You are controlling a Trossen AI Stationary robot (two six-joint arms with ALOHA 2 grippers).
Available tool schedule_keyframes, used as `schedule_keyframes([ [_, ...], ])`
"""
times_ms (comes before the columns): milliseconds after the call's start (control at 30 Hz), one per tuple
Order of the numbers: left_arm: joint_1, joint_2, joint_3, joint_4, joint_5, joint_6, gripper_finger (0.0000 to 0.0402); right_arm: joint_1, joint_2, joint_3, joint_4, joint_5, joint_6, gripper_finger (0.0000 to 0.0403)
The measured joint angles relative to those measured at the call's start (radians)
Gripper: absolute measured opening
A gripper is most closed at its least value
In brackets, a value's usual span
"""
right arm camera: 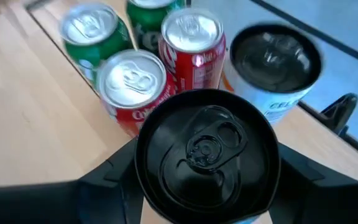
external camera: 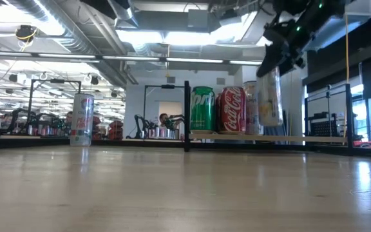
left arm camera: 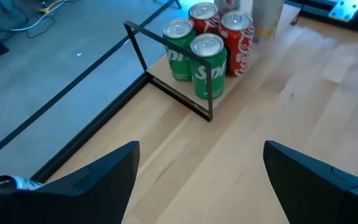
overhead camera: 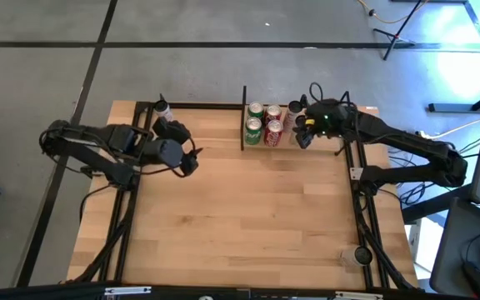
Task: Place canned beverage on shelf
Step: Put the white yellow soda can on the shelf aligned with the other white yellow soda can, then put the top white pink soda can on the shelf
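The shelf [overhead camera: 244,117] stands at the table's far edge, right of centre: black rods around a pale board [external camera: 301,137]. On it stand two green cans [right arm camera: 95,34], two red cans [right arm camera: 132,84] and a white can with a black top [right arm camera: 272,62]. My right gripper [right arm camera: 207,171] is shut on a pale can with a black top [external camera: 269,96], over the shelf's right part, next to the red cans. My left gripper [left arm camera: 201,180] is open and empty over the table's left part [overhead camera: 192,158]. A slim white can [external camera: 82,119] stands upright at the table's far left. My right gripper pinches the pale can by its side wall just under the black top [right arm camera: 207,149], one finger [right arm camera: 114,177] on each side. The fingers come from above, slanting down. The can hangs about upright below them, its bottom [external camera: 269,124] a little above the shelf board.
The shelf's front left upright rod [external camera: 187,116] and side rails [left arm camera: 173,93] stand to the left of the cans. The wide wooden tabletop [overhead camera: 248,217] lies in front of the shelf. The slim can also shows in the high view [overhead camera: 162,108], close behind my left arm.
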Motion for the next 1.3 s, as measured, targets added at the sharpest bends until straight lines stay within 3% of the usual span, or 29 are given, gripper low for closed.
schedule_keyframes([
  [267, 0.016, 0.0, 0.0, 0.032, 0.005, 0.051, 0.0329, -0.001, 0.054, -0.057, 0.147, 0.012, 0.014, 0.0221],
  [667, 0.016, 0.0, 0.0, 0.049, 0.027, 0.062, 0.0329, -0.001, 0.084, -0.062, 0.169, 0.042, 0.015, 0.0224],
  [967, 0.016, 0.0, 0.0, 0.05, 0.029, 0.066, 0.0329, -0.001, 0.083, -0.044, 0.171, 0.053, 0.024, 0.0382],
  [1067, 0.014, 0.0, 0.0, 0.05, 0.031, 0.048, 0.0329, -0.001, 0.083, 0.001, 0.115, 0.055, 0.026, 0.0392],
  [1300, 0.02, 0.0, 0.0, 0.05, 0.033, 0.016, 0.0329, 0.0, 0.075, 0.134, -0.056, 0.022, 0.028, 0.0371],
])
